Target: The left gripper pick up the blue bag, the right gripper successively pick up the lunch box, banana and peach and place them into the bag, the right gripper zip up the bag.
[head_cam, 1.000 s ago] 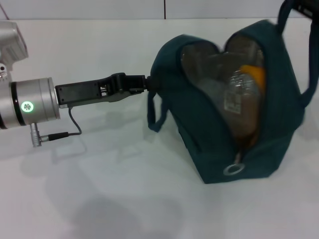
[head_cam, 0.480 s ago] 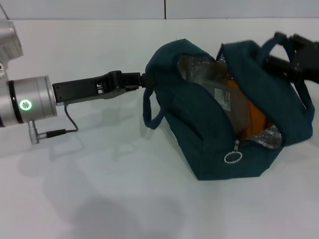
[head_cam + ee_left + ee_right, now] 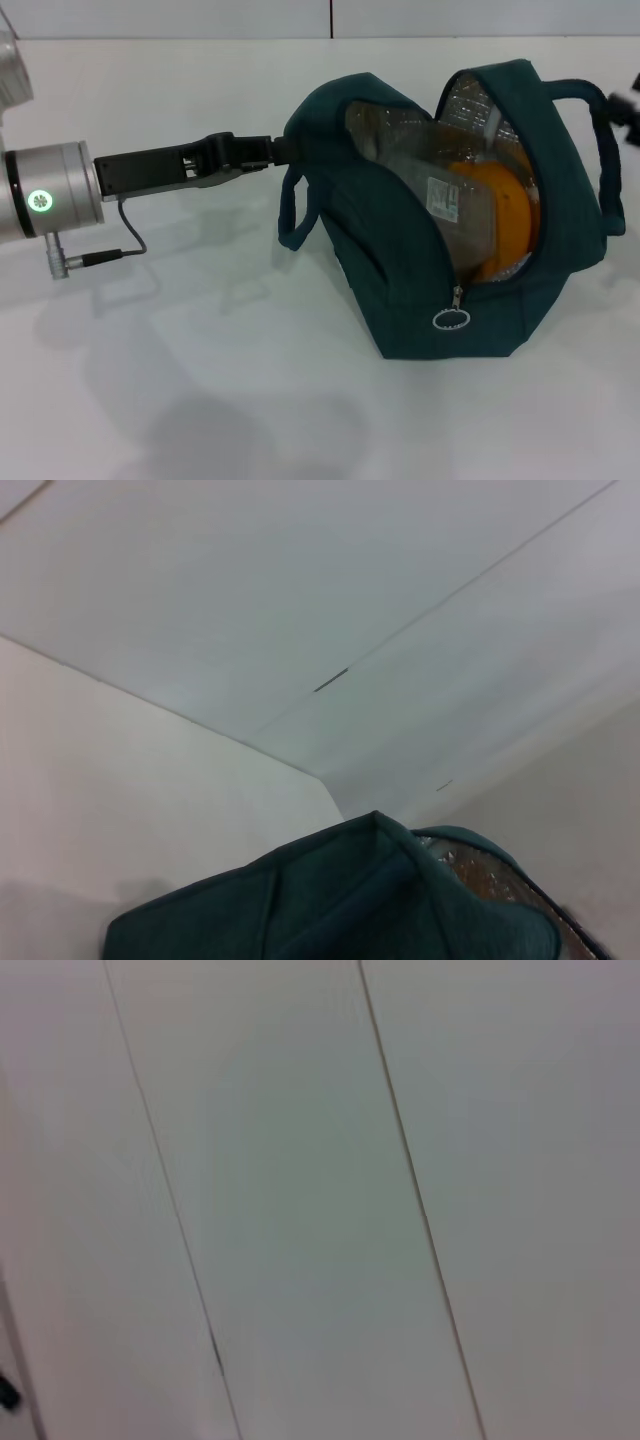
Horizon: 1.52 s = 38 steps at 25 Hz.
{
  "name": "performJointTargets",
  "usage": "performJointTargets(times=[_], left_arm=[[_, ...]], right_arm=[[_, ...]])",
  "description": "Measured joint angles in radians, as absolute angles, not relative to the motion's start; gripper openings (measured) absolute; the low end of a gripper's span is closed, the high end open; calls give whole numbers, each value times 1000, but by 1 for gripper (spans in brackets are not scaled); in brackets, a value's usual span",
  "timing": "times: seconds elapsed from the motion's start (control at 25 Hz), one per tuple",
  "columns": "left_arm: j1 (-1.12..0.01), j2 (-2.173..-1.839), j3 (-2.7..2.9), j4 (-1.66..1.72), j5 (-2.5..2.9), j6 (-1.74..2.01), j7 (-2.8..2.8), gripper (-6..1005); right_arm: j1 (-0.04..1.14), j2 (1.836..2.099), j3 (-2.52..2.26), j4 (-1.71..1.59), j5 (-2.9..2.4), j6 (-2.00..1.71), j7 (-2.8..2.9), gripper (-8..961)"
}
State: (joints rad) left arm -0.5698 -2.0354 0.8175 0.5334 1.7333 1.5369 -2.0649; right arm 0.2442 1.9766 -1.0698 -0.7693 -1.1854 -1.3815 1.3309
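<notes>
Head view: the left gripper [image 3: 283, 150] clamps the blue bag [image 3: 400, 300] on the table [image 3: 200, 400]; the right gripper [image 3: 630, 105] has withdrawn edgeward, fingers unreadable; lunch box [image 3: 455, 215] inside, banana and peach unseen, zip undone.

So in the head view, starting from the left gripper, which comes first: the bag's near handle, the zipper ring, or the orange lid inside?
From the left gripper:
1. Near handle, just below the gripper.
2. Zipper ring, low on the bag's front.
3. Orange lid, inside, farthest right.
</notes>
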Motion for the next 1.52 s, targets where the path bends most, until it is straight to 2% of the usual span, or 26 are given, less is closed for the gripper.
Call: performJointTargets(times=[0.16, 0.28, 0.56, 0.76, 0.92, 1.04, 1.32, 1.52], left_arm=[[-573, -2034, 817, 532, 1733, 1537, -2065, 70], [-570, -2036, 816, 530, 1724, 1534, -2064, 70], [-563, -2044, 814, 529, 1717, 1511, -2063, 70], [-563, -2047, 815, 528, 1718, 1511, -2063, 71], [-560, -2052, 815, 528, 1718, 1511, -2063, 71], [-558, -2058, 815, 526, 1716, 1515, -2064, 71], [-552, -2065, 814, 522, 1712, 1523, -2070, 72], [-549, -2068, 815, 499, 1712, 1571, -2072, 72]], right_arm=[[243, 1980, -1006, -766, -1191, -1468, 1346, 737], [249, 1962, -1003, -763, -1206, -1570, 1347, 737], [296, 1906, -1000, -752, -1272, -1910, 1347, 736], [331, 1848, -999, -714, -1465, -1991, 1386, 736], [354, 1826, -999, -664, -1580, -2028, 1410, 736], [390, 1831, -999, -614, -1677, -2024, 1434, 736], [472, 1885, -1001, -581, -1869, -1877, 1500, 736], [536, 1910, -1005, -582, -1908, -1797, 1505, 735]])
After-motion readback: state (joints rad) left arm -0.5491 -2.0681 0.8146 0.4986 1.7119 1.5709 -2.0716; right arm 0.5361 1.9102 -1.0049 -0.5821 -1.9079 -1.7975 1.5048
